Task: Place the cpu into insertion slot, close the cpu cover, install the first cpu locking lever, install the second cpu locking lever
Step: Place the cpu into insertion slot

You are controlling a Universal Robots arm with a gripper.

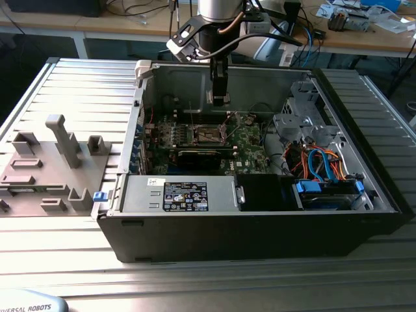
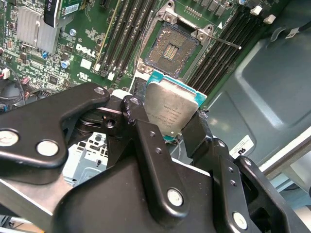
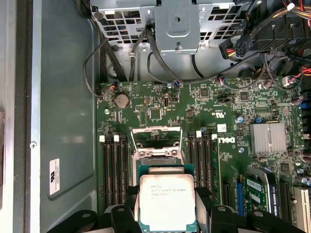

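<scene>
- the gripper is clamping the cpu by two opposite edges, jaws closed on it
- the cpu is hanging in the air over the motherboard, apart from the insertion slot; in the exterior view the insertion slot is sitting at 6 o'clock from the gripper
- the insertion slot is lying bare with contacts showing, and the cpu cover is looking swung open
- handling guess: the cpu is looking like a light, stiff, thin plate with a smooth, slippery top; contacts probably fragile, so gripping by the edges and keeping it level is suiting it
</scene>
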